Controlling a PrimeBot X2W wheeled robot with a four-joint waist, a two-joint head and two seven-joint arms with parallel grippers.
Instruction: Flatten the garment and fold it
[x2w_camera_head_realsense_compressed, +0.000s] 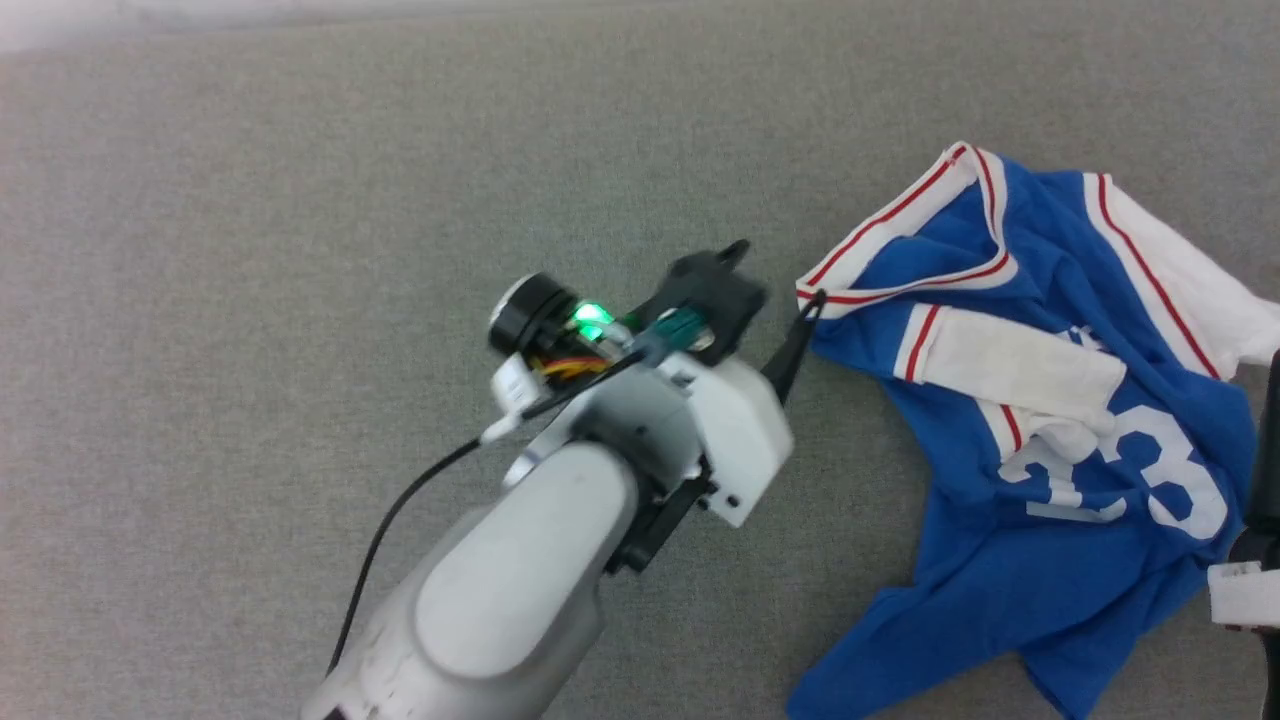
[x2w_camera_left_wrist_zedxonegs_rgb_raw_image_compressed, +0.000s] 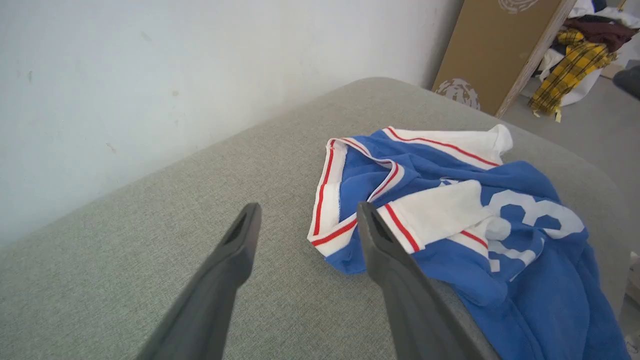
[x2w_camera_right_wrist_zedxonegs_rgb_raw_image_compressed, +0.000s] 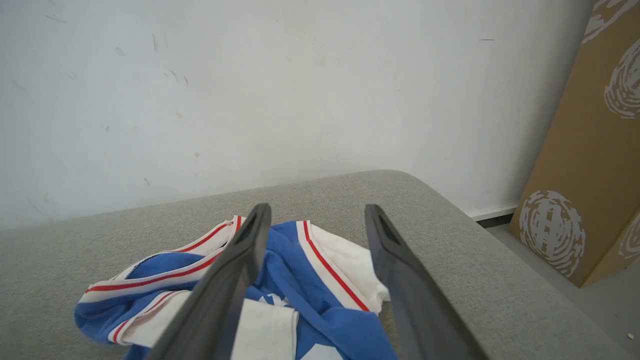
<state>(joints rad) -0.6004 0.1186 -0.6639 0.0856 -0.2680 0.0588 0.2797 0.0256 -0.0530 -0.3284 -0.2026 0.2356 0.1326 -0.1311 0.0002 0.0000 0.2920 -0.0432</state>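
Observation:
The garment (x2w_camera_head_realsense_compressed: 1050, 520) lies crumpled on the right of the grey padded surface, a blue jersey with white sleeves, red-striped trim and a white number. Its collar faces left and one sleeve is folded over the chest. My left gripper (x2w_camera_head_realsense_compressed: 778, 270) is open at the collar's left corner, and its fingertips are in the air, clear of the trim. In the left wrist view the gripper (x2w_camera_left_wrist_zedxonegs_rgb_raw_image_compressed: 307, 210) holds nothing, and the garment (x2w_camera_left_wrist_zedxonegs_rgb_raw_image_compressed: 450, 250) lies to the right of its fingers. My right gripper (x2w_camera_right_wrist_zedxonegs_rgb_raw_image_compressed: 315, 212) hangs open over the garment's (x2w_camera_right_wrist_zedxonegs_rgb_raw_image_compressed: 300, 280) right side.
The grey surface (x2w_camera_head_realsense_compressed: 300, 250) stretches bare to the left and far side, ending at a white wall (x2w_camera_right_wrist_zedxonegs_rgb_raw_image_compressed: 300, 100). A cardboard box (x2w_camera_right_wrist_zedxonegs_rgb_raw_image_compressed: 590, 175) stands on the floor past the rounded right corner. A heap of clothes (x2w_camera_left_wrist_zedxonegs_rgb_raw_image_compressed: 575, 55) lies beyond it.

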